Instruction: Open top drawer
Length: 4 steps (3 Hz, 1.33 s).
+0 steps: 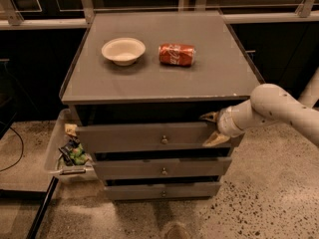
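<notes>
The top drawer (129,136) is the widest grey front of the cabinet, with a small round metal knob (164,140) at its centre. A dark gap shows above its front panel. My gripper (212,129) is at the drawer's right end, on a white arm reaching in from the right. It is open, with one fingertip (209,117) just above the panel's top edge and the other in front of the panel. It is well right of the knob and holds nothing.
Two narrower drawers (162,168) sit below the top one. A white bowl (123,50) and a red soda can (177,54) lying on its side are on the cabinet top. A tray of wrappers (67,151) stands left of the cabinet. Speckled floor lies in front.
</notes>
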Motion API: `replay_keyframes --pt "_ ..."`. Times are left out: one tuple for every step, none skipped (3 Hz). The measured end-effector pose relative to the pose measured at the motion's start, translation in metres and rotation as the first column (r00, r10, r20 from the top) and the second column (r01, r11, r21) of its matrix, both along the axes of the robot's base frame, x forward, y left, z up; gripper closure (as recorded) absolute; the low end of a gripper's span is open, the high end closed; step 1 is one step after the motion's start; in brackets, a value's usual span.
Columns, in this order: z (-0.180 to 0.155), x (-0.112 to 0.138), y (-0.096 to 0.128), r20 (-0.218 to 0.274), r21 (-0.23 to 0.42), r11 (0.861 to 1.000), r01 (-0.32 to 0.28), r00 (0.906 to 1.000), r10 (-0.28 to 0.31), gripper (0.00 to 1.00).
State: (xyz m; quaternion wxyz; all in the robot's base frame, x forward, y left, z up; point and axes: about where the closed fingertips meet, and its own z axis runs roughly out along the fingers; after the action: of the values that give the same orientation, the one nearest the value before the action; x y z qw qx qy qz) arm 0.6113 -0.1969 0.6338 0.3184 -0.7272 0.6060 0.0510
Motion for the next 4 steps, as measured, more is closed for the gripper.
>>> replay_keyframes --pt "0.0037 0.0002 0.0060 -0.008 0.010 1.000 -0.018 0.9998 0.018 0.64" --pt "0.0091 -0.0047 0.0057 -0.005 0.023 1.000 -0.015 0.9999 0.015 0.87" --pt "0.0091 -0.0046 0.0057 -0.005 0.023 1.000 -0.015 0.9999 0.015 0.86" --pt "0.0090 -0.0046 0.0057 -0.005 0.023 1.000 -0.015 0.9999 0.015 0.62"
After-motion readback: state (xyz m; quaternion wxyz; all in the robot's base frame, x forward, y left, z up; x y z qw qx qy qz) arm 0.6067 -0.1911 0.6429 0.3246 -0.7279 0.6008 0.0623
